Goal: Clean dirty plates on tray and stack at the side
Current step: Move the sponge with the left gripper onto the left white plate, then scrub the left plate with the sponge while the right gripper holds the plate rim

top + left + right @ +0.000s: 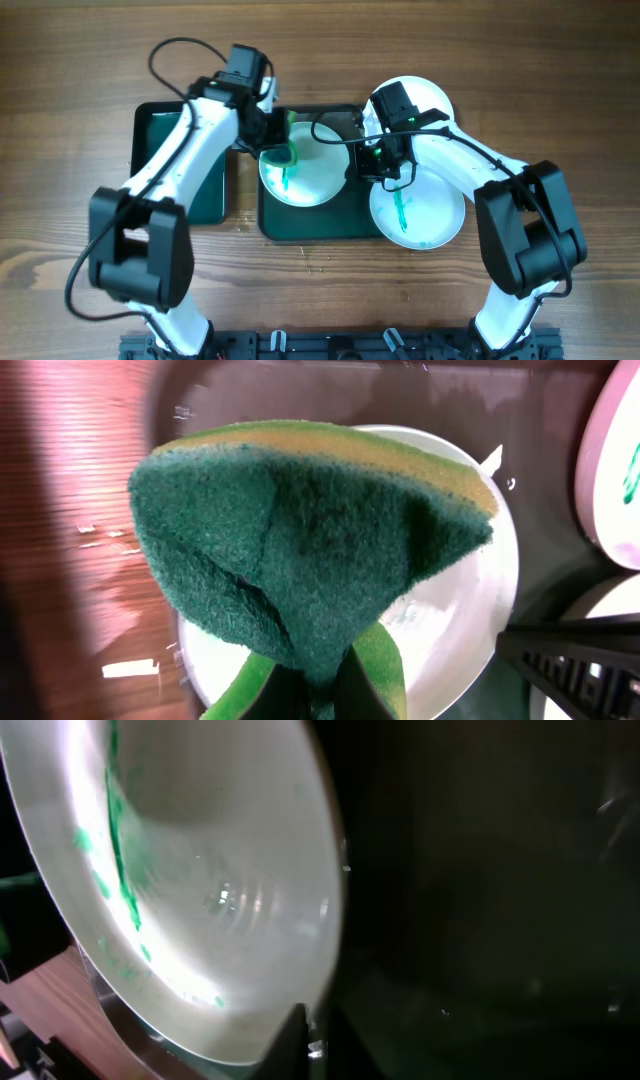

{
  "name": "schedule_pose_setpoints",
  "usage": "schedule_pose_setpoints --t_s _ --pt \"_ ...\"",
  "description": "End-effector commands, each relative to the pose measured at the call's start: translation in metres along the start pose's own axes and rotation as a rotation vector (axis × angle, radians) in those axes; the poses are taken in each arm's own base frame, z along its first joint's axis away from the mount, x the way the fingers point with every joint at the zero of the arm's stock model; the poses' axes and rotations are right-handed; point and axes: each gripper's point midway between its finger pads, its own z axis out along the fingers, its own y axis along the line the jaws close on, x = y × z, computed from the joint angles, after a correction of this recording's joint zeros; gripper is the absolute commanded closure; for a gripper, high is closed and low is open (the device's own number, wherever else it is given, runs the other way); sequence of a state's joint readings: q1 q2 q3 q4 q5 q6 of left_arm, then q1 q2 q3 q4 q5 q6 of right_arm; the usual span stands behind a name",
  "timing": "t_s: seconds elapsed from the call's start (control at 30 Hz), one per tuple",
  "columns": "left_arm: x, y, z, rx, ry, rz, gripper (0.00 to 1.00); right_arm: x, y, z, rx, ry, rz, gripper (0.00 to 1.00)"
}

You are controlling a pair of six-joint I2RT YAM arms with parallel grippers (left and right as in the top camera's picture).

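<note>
The dark green tray (335, 222) lies mid-table. A white plate (312, 180) with a green smear lies in it, also seen in the left wrist view (462, 600). My left gripper (278, 150) is shut on a green and yellow sponge (300, 540) held over that plate's left side. My right gripper (385, 168) is shut on the right rim of that same plate (420, 215); the right wrist view shows this plate (230, 870) and the gripper (312, 1038). A second smeared plate lies at the tray's right edge. A third plate (425, 95), plain white, lies at the back right.
The smaller dark green sponge tray (165, 130) lies to the left, partly under my left arm. Bare wooden table (320, 300) runs along the front. The arm bases stand at the front edge.
</note>
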State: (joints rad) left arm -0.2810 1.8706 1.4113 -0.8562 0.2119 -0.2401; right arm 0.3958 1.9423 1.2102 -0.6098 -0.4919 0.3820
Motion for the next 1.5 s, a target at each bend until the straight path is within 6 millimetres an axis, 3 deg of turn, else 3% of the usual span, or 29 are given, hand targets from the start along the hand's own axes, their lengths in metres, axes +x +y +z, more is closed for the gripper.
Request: schedule_pose_setpoints --t_s 0.0,0.13,0.27,0.5,0.6,0.77,0.87,0.93,1.07,1.17,1.3,1.47 --pt "0.012 -0.009 0.028 0.007 0.077 0.009 0.96 0.001 -0.003 0.001 0.007 0.001 0.001 0.96" --pt "0.024 0.002 0.047 -0.057 0.137 0.003 0.96 0.001 -0.005 0.001 0.015 -0.001 0.014 0.96" --pt "0.029 0.015 0.05 -0.126 0.153 -0.021 0.96 0.001 -0.007 0.001 0.026 -0.002 0.021 0.96" --pt "0.048 0.011 0.057 -0.13 0.212 -0.008 0.96 0.001 -0.007 0.001 0.025 -0.003 0.029 0.96" --pt "0.065 -0.005 0.068 -0.06 0.264 0.017 0.96 0.001 -0.007 0.001 0.025 -0.002 0.034 0.96" --pt "0.082 -0.068 0.065 0.29 0.332 0.169 0.96 0.001 -0.007 0.001 0.025 -0.002 0.037 0.96" --pt "0.075 -0.073 0.066 0.316 0.301 0.181 0.96 0.002 -0.007 0.001 0.027 0.001 0.038 0.96" --pt "0.067 -0.064 0.07 0.265 0.271 0.158 0.96 0.003 -0.007 0.001 0.028 0.005 0.04 0.96" --pt "0.033 0.013 0.077 -0.167 0.111 -0.057 0.96 0.003 -0.007 0.001 0.029 0.004 0.04 0.96" --pt "0.021 0.042 0.065 -0.34 0.048 -0.1 0.96 0.003 -0.008 0.001 0.033 0.003 0.041 0.96" --pt "0.01 0.05 0.053 -0.427 0.005 -0.09 0.96 0.003 -0.012 0.001 0.054 0.003 0.055 0.95" --pt "0.021 0.03 0.059 -0.344 0.055 -0.078 0.96 0.006 -0.015 0.001 0.069 0.013 0.063 0.96"
